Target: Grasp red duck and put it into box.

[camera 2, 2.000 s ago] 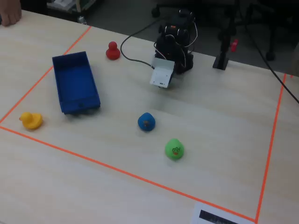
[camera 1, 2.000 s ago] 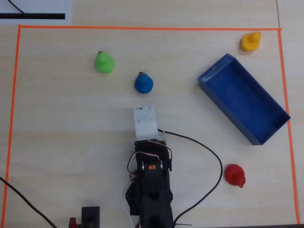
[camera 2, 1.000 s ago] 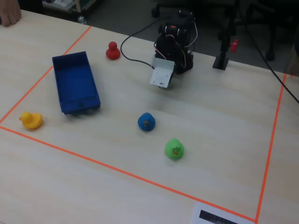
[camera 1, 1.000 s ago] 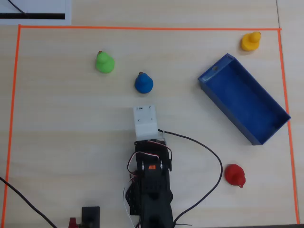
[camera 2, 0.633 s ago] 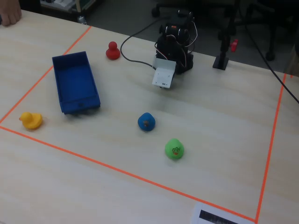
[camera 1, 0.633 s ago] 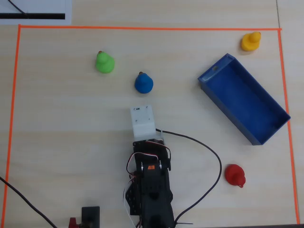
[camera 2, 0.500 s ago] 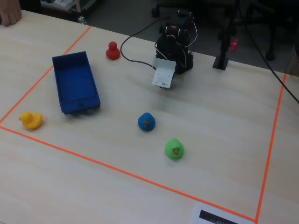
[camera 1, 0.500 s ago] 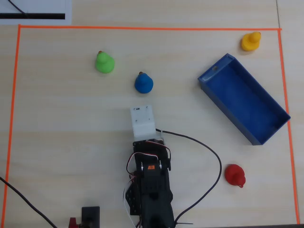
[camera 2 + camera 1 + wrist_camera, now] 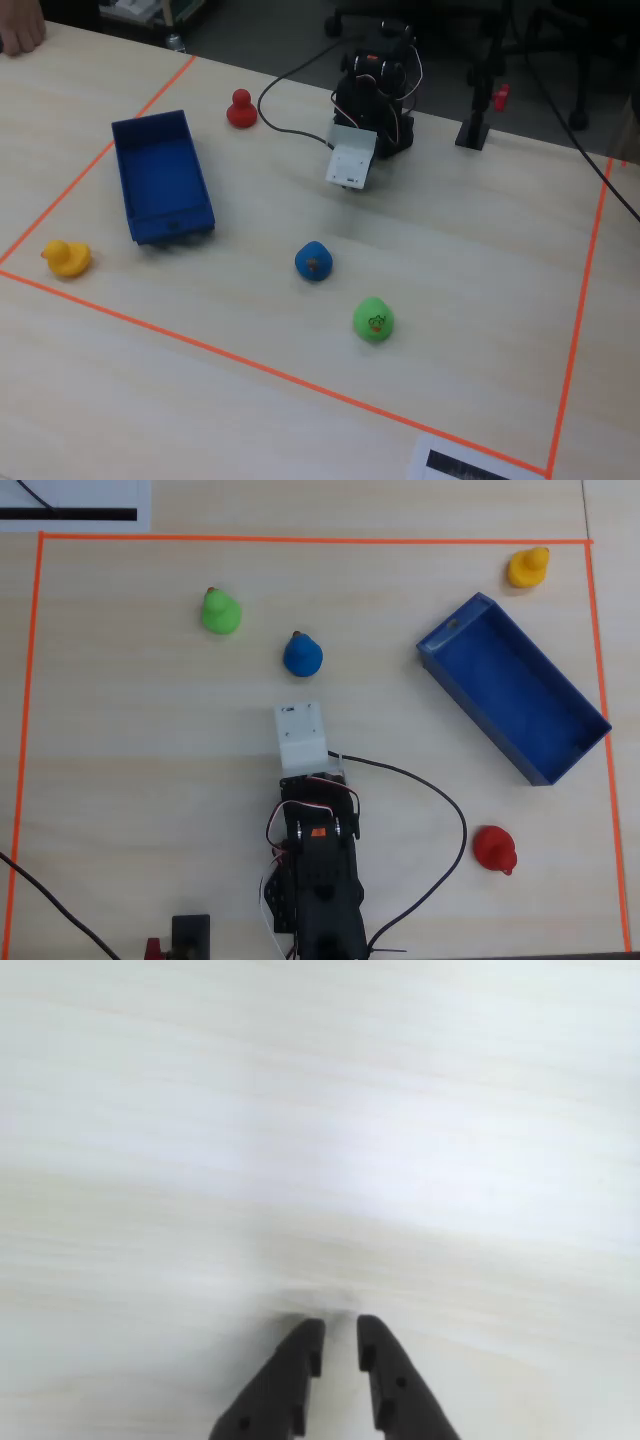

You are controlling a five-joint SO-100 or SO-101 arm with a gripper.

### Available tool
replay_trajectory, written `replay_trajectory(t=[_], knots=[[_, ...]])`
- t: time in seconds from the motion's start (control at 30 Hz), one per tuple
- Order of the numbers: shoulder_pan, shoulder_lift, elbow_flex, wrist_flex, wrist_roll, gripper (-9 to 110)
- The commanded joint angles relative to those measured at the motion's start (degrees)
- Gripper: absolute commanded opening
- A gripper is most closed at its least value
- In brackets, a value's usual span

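- The gripper point(image 9: 340, 1345) holds nothing; its two black jaws sit nearly together with a thin gap, low over bare table point(image 9: 320, 1140), as if parked before any reach.
- The red duck point(image 9: 494, 849) sits apart to the arm's right in the overhead view, near the box point(image 9: 452, 640), which is empty.
- The wrist view alone shows the jaws; the overhead and fixed views alone show the blue duck point(image 9: 313, 260), green duck point(image 9: 373, 320) and yellow duck point(image 9: 67, 258).
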Motion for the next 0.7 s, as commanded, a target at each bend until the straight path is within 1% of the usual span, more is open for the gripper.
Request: replay_trajectory(t=[0.0, 0.1, 0.33, 0.47, 0.57, 0.67], knots=[[-0.53, 0.0, 0.09, 1.67, 0.26, 3], [-0.7, 0.0, 0.09, 1.67, 0.26, 0], [-2.55, 0.0, 0.09, 1.14, 0.44, 0], [-2.81, -1.32, -0.97, -5.36, 2.64, 0], [-0.53, -8.44, -7.38, -13.1, 3.16, 0], [2.11, -19.51, -19.25, -16.08, 4.83, 0]])
